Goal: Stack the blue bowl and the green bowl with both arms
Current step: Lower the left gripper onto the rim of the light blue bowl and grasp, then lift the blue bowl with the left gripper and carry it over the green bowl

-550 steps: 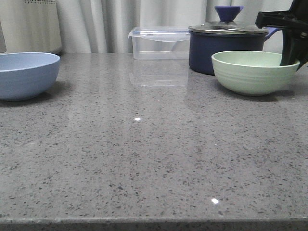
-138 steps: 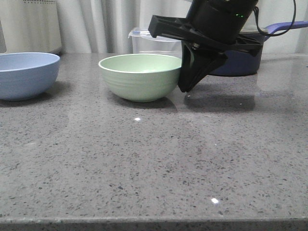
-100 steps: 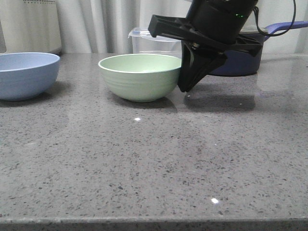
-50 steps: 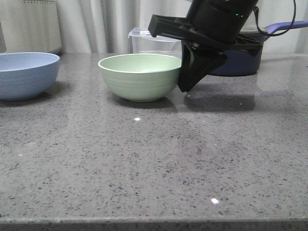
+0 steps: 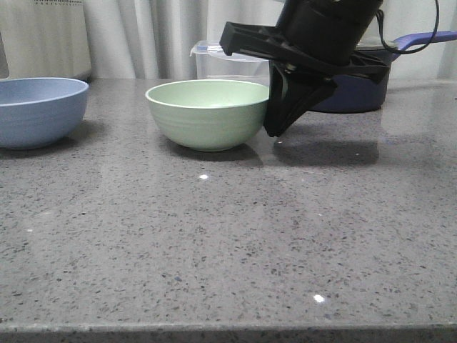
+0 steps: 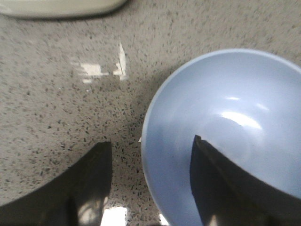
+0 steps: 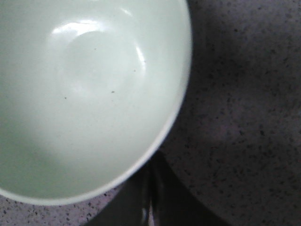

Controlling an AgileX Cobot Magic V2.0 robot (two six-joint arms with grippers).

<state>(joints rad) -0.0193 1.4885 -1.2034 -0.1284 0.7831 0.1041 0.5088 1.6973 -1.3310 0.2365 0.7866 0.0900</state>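
Note:
The blue bowl (image 5: 39,111) stands at the far left of the grey counter. In the left wrist view my left gripper (image 6: 150,143) is open and straddles the blue bowl's (image 6: 235,108) rim, one finger inside and one outside on the counter. The left arm is out of the front view. The green bowl (image 5: 207,114) stands upright at the middle. My right gripper (image 5: 273,131) points down against its right side. In the right wrist view the right gripper (image 7: 150,188) is shut, fingers together just outside the green bowl's (image 7: 84,94) rim.
A dark navy lidded saucepan (image 5: 357,96) and a clear lidded container (image 5: 232,61) stand at the back, behind the right arm. A white appliance (image 5: 50,36) stands at the back left, close behind the blue bowl. A curtain hangs behind the counter.
Since the earliest frame the green bowl and the right gripper have moved from the far right to the middle. Over the last second almost nothing has moved.

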